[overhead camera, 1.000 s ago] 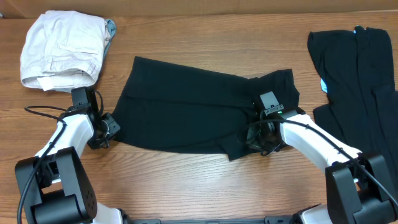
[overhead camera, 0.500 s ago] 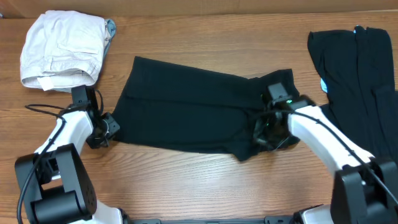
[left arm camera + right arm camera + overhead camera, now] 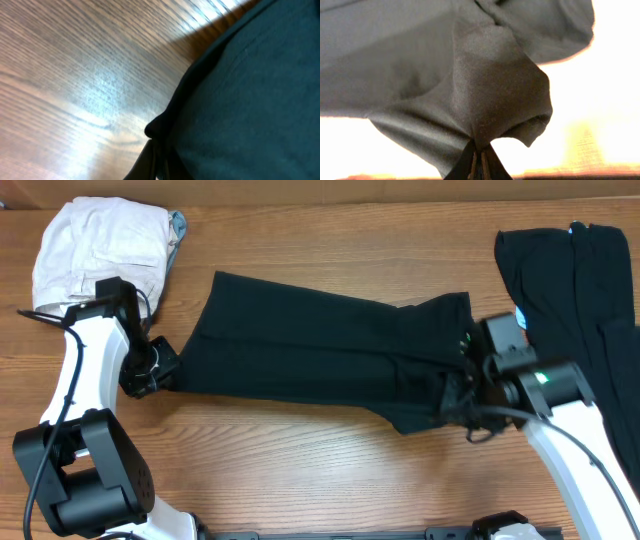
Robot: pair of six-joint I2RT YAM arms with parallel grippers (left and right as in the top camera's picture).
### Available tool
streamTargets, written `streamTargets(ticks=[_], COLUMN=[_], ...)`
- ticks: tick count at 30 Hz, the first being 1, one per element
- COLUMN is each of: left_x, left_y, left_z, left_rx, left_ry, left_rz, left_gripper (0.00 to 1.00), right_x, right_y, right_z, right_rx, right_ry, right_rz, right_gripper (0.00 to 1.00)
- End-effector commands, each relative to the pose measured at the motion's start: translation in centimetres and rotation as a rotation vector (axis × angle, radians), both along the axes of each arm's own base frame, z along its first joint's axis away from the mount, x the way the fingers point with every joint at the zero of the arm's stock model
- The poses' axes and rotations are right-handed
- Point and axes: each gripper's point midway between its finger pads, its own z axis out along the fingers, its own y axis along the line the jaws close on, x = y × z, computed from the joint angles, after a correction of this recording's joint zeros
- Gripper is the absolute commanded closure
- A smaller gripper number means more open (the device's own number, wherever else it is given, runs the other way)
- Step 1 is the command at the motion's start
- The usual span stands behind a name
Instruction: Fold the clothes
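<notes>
1 wooden table carries 1 black garment stretched across its middle, 1 black heap at the right edge and 1 white bundle far left. Of the 2 grippers, the left gripper is clenched on the garment's left corner and the right gripper on its right corner.

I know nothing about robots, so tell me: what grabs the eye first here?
A thin black fabric garment is drawn out wide across the middle of the wooden table, pinched at each end by the left end effector and the right end effector, both shut on it. A crumpled white cloth bundle sits at the far left corner, and more black clothing lies at the right edge.
</notes>
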Motion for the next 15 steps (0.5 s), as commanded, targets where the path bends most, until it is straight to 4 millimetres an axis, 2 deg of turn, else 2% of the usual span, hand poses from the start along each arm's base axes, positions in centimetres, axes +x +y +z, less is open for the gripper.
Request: streamTargets(ticks=[1, 5, 8, 11, 15], left_x=[0.2, -0.5, -0.4, 0.8, 3.4], left_y=[0.1, 0.2, 0.3, 0.1, -0.9], left_z=[1.4, 1.9, 2.1, 2.1, 2.3], left_rx=[0.009, 0.015, 0.025, 0.017, 0.000], left_ry=[-0.020, -0.006, -0.013, -0.064, -0.164], left_rz=[-0.053, -0.069, -0.070, -0.071, -0.099], left_gripper=[0.96, 0.96, 0.96, 0.96, 0.96], right_x=[-1.2, -3.5, -4.3, -3.3, -0.4], right_y=[-0.5, -0.7, -0.9, -1.4, -1.1], right_z=[2.3, 3.5, 3.9, 3.9, 3.2], right_rx=[0.014, 0.038, 0.043, 0.012, -0.011], right_ry=[-0.069, -0.079, -0.091, -0.126, -0.156], right_rz=[-0.011, -0.028, -0.030, -0.039, -0.025], right_gripper=[0.96, 0.96, 0.96, 0.96, 0.96])
